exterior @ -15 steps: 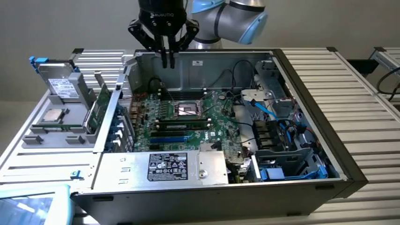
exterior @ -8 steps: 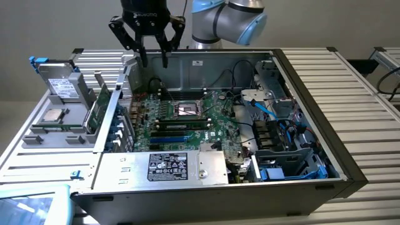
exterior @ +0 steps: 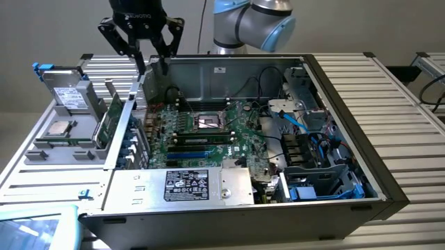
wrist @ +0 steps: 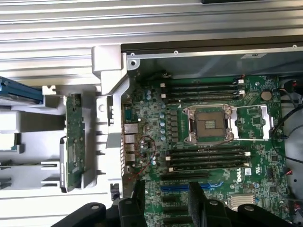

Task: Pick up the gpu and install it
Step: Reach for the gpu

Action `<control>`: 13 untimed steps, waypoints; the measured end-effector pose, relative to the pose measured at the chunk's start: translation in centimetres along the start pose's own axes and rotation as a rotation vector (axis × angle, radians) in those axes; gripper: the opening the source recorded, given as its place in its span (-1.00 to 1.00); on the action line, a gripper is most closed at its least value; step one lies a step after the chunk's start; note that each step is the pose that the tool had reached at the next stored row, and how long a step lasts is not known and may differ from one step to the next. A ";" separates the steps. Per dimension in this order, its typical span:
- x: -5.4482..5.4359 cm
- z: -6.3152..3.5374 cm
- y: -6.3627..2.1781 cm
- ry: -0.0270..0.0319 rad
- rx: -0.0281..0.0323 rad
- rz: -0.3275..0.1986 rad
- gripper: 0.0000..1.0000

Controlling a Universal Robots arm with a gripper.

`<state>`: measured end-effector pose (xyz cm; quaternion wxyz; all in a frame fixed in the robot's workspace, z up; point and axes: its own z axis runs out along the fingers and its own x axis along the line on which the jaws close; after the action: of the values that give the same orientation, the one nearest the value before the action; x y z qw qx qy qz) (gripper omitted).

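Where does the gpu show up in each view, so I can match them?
Exterior view: the gpu stands on edge in the tray, at the exterior view's left of the case.
Wrist view: on edge in the same tray, outside the case wall.
Shared landmark: the CPU socket.

Open case (exterior: pixel 208 221) on counter (exterior: pixel 393 104); motherboard (exterior: pixel 208 143) flat on its floor. Power supply (exterior: pixel 201 185) before board, drive bay (exterior: pixel 320 179) at exterior view's right. Parts tray (exterior: pixel 49 156) just beside case at exterior view's left (touching or not, cannot tell). Gpu (exterior: pixel 110 122) on edge in tray, on side nearest case; drive (exterior: pixel 68 94) behind it. Gripper (exterior: pixel 154 62) above case's rear corner on tray side.
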<state>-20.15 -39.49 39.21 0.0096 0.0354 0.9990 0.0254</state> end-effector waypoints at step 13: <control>6.0 0.18 0.21 0.0001 0.0000 0.000 -0.01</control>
<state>-26.09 -38.84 38.94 0.0095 0.0354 0.9990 0.0254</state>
